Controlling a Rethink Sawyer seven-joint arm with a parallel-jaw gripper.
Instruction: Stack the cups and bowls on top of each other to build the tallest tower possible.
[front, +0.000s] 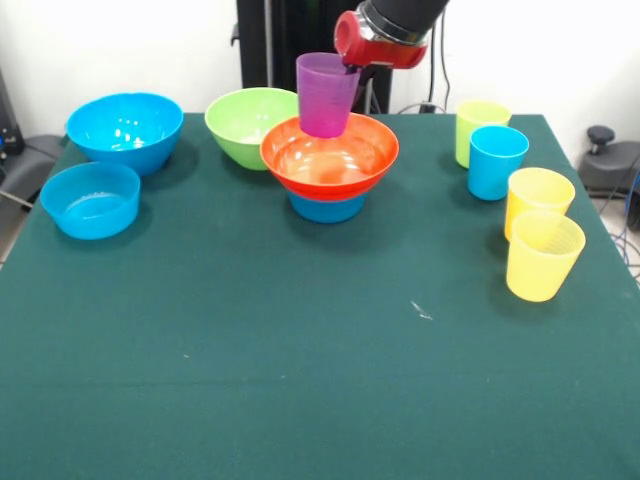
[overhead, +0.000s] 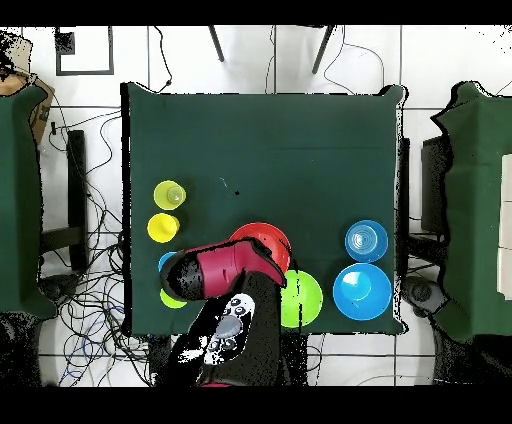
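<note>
The tower stands at the table's far middle: a small blue bowl with the wide orange bowl on it. My gripper comes down from above and is shut on the right rim of the purple cup. The cup is slightly tilted, with its base low inside the orange bowl; whether it touches I cannot tell. In the overhead view my arm covers the cup and most of the orange bowl. The other cups and bowls stand loose on the table.
A lime green bowl stands just behind-left of the tower. A large blue bowl and a small blue bowl are at the left. At the right stand a green cup, a blue cup and two yellow cups.
</note>
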